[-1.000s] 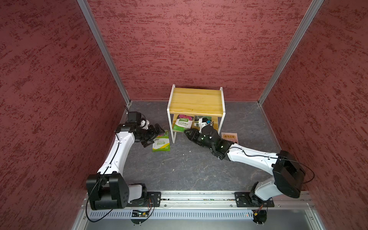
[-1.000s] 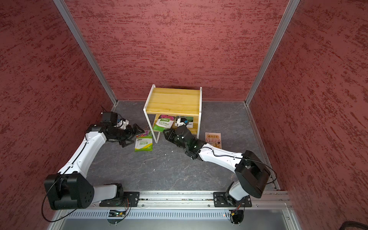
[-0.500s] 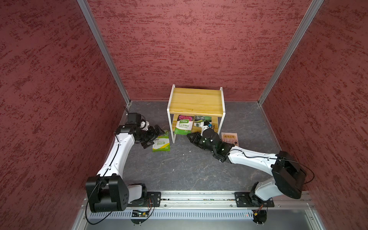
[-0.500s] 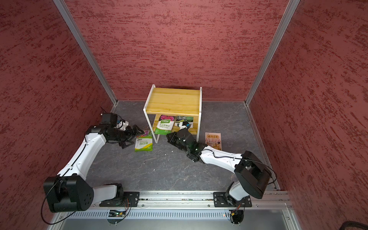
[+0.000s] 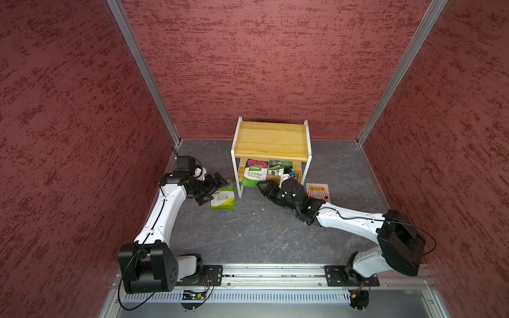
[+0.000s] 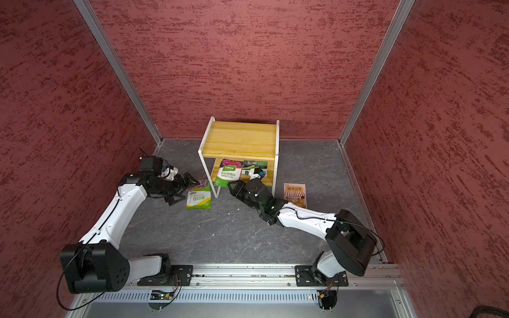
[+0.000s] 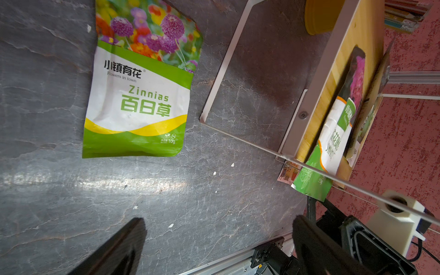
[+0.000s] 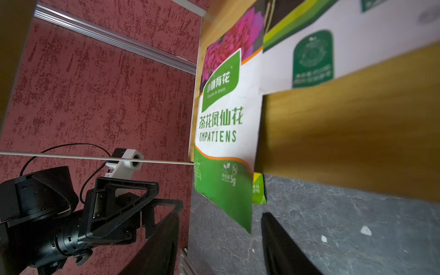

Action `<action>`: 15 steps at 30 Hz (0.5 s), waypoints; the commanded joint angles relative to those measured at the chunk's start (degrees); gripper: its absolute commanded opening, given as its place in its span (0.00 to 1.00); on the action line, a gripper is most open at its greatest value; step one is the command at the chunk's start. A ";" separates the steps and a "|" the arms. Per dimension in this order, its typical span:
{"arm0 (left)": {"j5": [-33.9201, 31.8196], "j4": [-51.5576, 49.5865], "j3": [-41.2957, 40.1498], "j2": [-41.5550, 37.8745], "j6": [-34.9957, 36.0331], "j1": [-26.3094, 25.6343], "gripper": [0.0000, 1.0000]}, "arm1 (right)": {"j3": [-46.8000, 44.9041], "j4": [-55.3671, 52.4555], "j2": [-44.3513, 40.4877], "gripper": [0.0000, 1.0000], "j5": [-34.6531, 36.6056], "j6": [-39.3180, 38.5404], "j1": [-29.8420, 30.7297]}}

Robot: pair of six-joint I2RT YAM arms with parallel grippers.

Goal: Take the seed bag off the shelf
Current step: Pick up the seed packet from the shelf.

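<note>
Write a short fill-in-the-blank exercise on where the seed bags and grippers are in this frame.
The seed bag lying flat beside the shelf is labelled ____. The Impatiens seed bag sits on the shelf's ____ board. The left gripper is ____.
Missing words: Zinnias; lower; open.

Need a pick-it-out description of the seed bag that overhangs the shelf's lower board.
Find the shelf against the back wall and look at its lower board. Two bags lie there; the seed bag is the one on the robot's left, its bottom edge hanging over the front. It shows pink flowers and IMPATIENS on white; its neighbour has a dark green top.
</note>
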 commanded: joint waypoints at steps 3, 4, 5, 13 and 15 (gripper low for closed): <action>-0.09 0.70 -0.54 -0.46 0.42 -0.18 1.00 | 2.54 3.88 3.71 0.55 3.08 0.97 0.30; -0.09 0.69 -0.54 -0.37 0.46 -0.16 1.00 | 2.76 4.18 4.13 0.54 3.41 0.99 0.24; -0.09 0.78 -0.59 -0.28 0.46 -0.24 1.00 | 3.10 4.48 4.66 0.52 3.48 1.05 0.19; 0.09 0.77 -1.15 -0.36 0.81 -0.15 1.00 | 3.58 5.44 5.73 0.25 4.61 1.31 0.19; 0.09 0.86 -1.09 -0.46 0.83 -0.12 1.00 | 3.40 5.44 5.55 0.16 4.56 1.33 0.18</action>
